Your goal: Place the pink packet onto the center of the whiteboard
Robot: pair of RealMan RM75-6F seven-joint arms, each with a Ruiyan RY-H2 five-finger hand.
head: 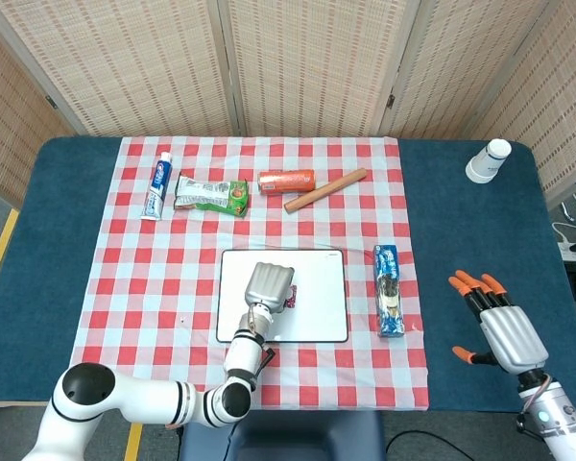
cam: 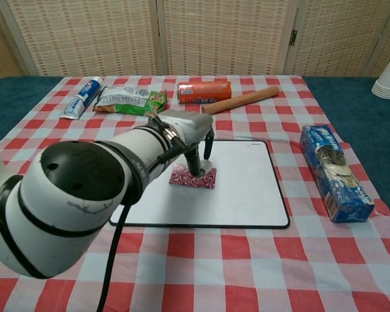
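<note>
The pink packet [cam: 207,179] lies flat near the middle of the whiteboard [cam: 247,195]. My left hand [cam: 192,136] hangs over it with its fingers [cam: 196,166] pointing down onto the packet's top; whether they pinch it does not show. In the head view the left hand [head: 269,285] hides most of the pink packet [head: 291,301] on the whiteboard [head: 326,317]. My right hand [head: 496,325] hovers far right over the blue table, fingers spread, holding nothing.
A blue box [head: 389,290] lies just right of the board. At the back are a toothpaste tube [head: 157,185], a green snack bag [head: 211,194], an orange roll [head: 286,181] and a wooden stick [head: 324,189]. White cups [head: 488,160] stand far back right.
</note>
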